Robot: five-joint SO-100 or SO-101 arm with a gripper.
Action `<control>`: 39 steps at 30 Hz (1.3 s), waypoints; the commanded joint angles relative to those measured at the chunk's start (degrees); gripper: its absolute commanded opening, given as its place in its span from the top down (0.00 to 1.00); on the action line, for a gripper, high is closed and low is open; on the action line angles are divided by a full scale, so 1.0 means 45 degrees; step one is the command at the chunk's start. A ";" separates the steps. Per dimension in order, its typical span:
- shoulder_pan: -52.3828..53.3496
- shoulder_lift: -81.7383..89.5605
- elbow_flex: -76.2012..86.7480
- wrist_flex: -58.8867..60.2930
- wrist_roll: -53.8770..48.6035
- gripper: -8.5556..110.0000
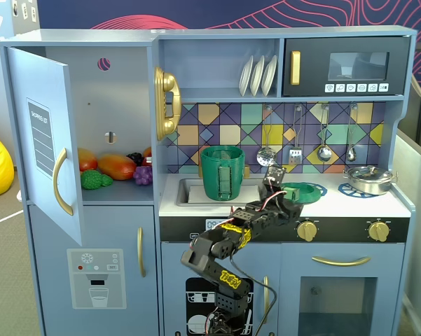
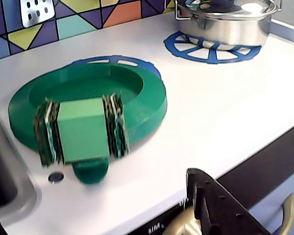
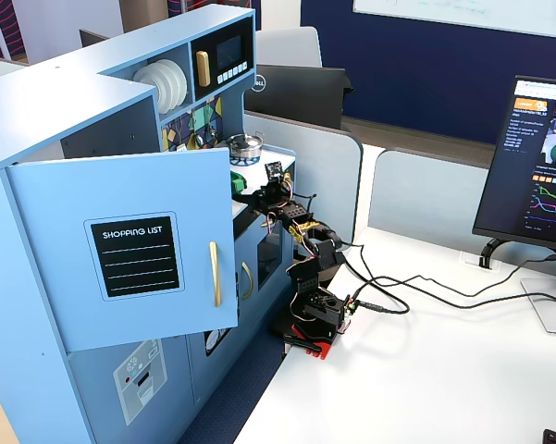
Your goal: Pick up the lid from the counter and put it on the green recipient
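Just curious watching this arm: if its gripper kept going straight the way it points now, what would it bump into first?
Most likely the lid lying on the counter. The gripper aims at it, and the wrist view looks straight onto its knob. Depth is hard to judge.

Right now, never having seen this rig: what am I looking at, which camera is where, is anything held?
It is a small tabletop robot arm with a two-finger claw, reaching onto the counter of a toy kitchen. One fixed view faces the kitchen front, the other stands off to the side and shows the arm's base on a white desk, and the wrist view rides on the arm. On the counter the green lid lies flat over a blue burner ring, and a silver pot sits on another ring. The tall green pot stands in the sink. Nothing looks lifted. The claw is beside the lid, but I cannot tell whether it is open.
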 commanded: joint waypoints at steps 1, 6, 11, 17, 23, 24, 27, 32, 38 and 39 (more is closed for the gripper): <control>-0.0137 -0.0762 -0.1777 -0.0547 0.0117 0.54; -0.0352 -0.1777 -0.2754 -0.0664 0.0117 0.55; -0.0566 -0.2578 -0.3359 -0.0664 -0.0098 0.56; -0.0762 -0.3730 -0.4355 -0.0742 -0.0176 0.56; -0.0820 -0.4648 -0.5195 -0.0742 -0.0254 0.57; -0.0840 -0.4746 -0.5293 -0.0742 -0.0273 0.58; -0.0879 -0.5059 -0.5547 -0.0742 -0.0273 0.58; -0.0938 -0.5488 -0.5840 -0.0723 -0.0195 0.59; -0.1133 -0.5977 -0.6250 -0.0605 -0.0273 0.67; -0.1230 -0.6035 -0.6289 -0.0605 -0.0312 0.70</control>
